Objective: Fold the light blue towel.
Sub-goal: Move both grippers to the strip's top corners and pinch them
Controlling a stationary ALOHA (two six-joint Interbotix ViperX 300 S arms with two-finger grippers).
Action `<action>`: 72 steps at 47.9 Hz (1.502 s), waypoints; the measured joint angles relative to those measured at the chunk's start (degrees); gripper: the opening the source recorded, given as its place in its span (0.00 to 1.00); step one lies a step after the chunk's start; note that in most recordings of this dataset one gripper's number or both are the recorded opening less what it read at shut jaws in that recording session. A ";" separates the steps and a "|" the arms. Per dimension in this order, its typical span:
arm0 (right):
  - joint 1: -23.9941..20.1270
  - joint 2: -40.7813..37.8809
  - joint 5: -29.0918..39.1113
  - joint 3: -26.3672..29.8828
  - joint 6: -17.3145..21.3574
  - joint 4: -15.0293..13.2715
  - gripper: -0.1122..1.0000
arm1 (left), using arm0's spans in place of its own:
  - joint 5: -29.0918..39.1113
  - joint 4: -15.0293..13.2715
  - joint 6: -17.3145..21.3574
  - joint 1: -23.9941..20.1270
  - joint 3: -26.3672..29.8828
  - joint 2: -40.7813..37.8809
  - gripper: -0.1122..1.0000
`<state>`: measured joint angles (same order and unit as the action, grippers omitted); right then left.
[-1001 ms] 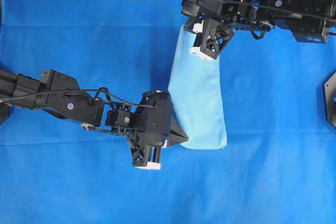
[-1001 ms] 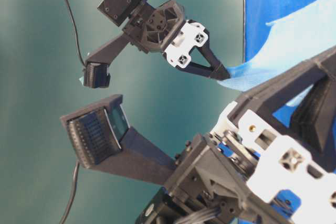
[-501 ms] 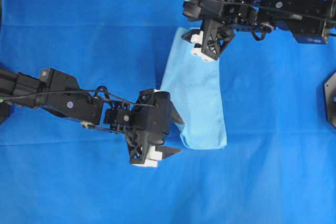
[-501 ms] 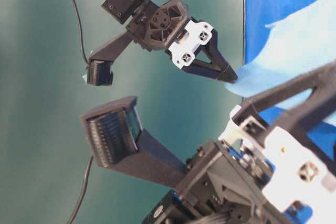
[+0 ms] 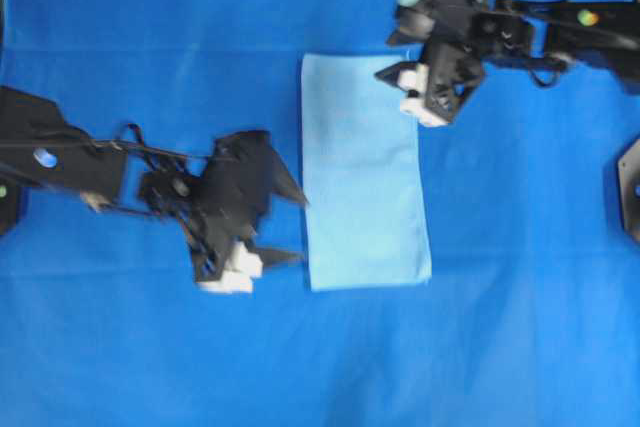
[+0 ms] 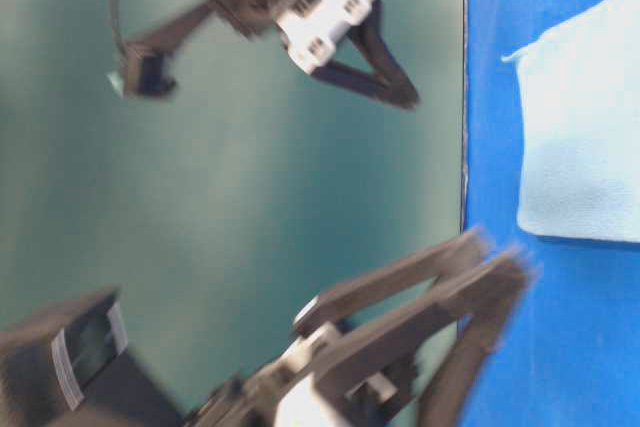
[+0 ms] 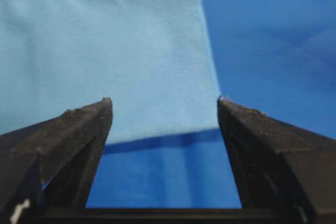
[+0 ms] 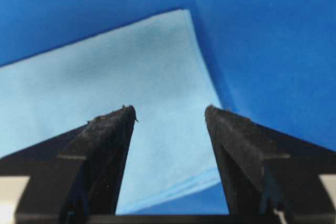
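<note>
Both grippers hang empty with their fingers apart. The left gripper (image 5: 290, 227) sits just beside the long left edge of the light blue towel (image 5: 365, 172), fingers spread wide; in its wrist view the towel's edge lies ahead of the fingertips (image 7: 102, 106), with nothing between them. The right gripper (image 5: 400, 82) hovers by the towel's far right corner, fingers parted and, in its own wrist view, poised above the cloth without pinching it.

The towel lies flat as a tall narrow rectangle on the blue table cover (image 5: 150, 47), a little right of the cover's middle and nearer its far edge than its near one. That narrow shape and a doubled-looking near edge suggest one fold is already laid, which would explain why neither gripper grips anything: the cloth needs no support while lying flat.

The left arm reaches in from the left edge, wrist angled toward the towel's near left corner. The right arm comes in from the right along the far edge, wrist tipped downward. Motion blur softens both arms, so exact heights above the cover are hard to judge.
</note>
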<state>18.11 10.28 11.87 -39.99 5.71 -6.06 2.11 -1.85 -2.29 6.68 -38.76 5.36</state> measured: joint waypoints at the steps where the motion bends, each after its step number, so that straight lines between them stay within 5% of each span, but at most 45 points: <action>1: -0.26 1.05 -0.18 -0.62 0.18 0.09 0.65 | -0.09 0.00 0.00 -0.35 -0.62 0.70 0.79; 21: -3.69 23.38 -8.26 -16.70 5.98 0.53 0.65 | -20.13 0.00 0.00 -7.56 -17.58 18.90 0.78; 35: -3.78 31.29 -13.97 -24.08 6.77 0.88 0.65 | -24.17 0.09 0.09 -8.96 -24.17 26.10 0.78; 56: -3.25 28.74 -15.91 -23.03 6.77 0.97 0.65 | -25.40 0.09 0.09 -9.93 -23.38 23.12 0.78; 72: 4.75 13.62 -11.95 -15.47 6.15 -0.26 0.65 | -24.43 0.09 3.16 -17.93 -12.74 5.10 0.78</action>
<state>22.85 23.91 -0.09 -55.46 11.87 -6.33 -22.32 -1.76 0.88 -11.25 -51.50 10.46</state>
